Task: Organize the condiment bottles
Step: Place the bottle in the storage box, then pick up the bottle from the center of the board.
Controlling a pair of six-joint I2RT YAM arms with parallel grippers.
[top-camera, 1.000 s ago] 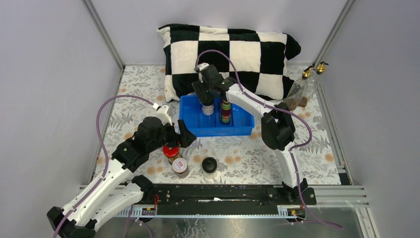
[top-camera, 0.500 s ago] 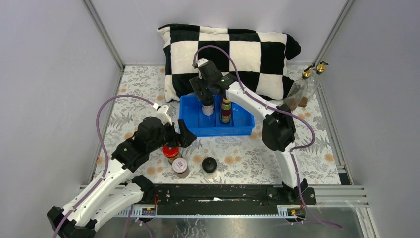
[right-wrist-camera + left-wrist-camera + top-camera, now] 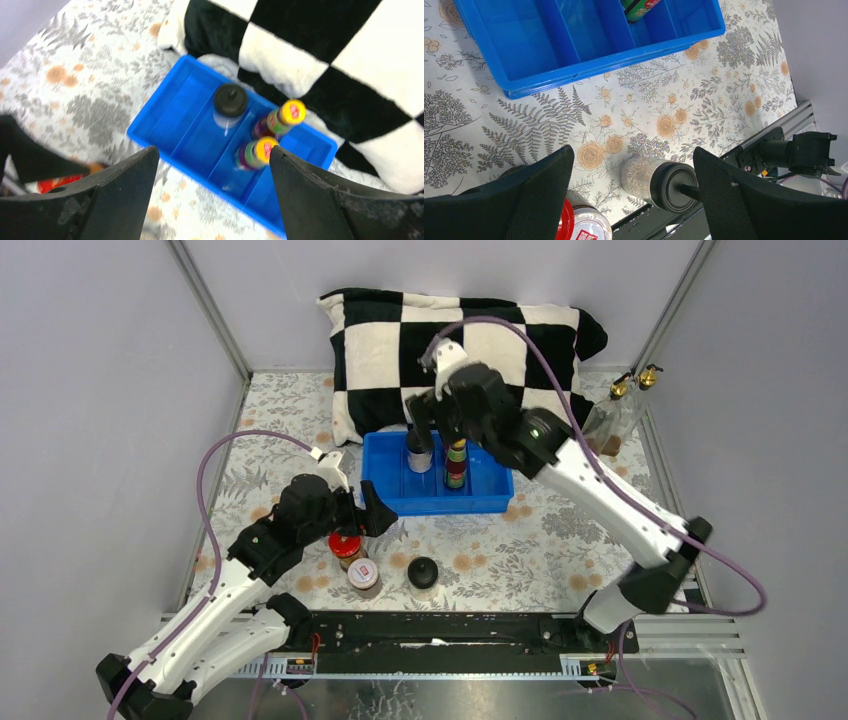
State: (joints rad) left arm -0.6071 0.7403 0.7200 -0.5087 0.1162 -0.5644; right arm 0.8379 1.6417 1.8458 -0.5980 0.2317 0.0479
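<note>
Tray [image 3: 440,508] holding one black-capped jar [image 3: 230,102] and two yellow-capped bottles [image 3: 280,117], three jars in front on table [image 3: 560,540], red-lidded jar [image 3: 345,546], jar with unreadable red label [image 3: 363,576], second black-capped jar [image 3: 423,575], two gold-spouted bottles [image 3: 612,415] far right, left gripper [image 3: 631,165] and right gripper [image 3: 212,165] spread, empty

Jars [image 3: 363,575] before tray [image 3: 440,506], pillow [image 3: 500,345] behind tray

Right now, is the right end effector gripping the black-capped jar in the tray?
No, the right end effector hangs open above the blue tray, and the black-capped jar stands free inside it.
</note>
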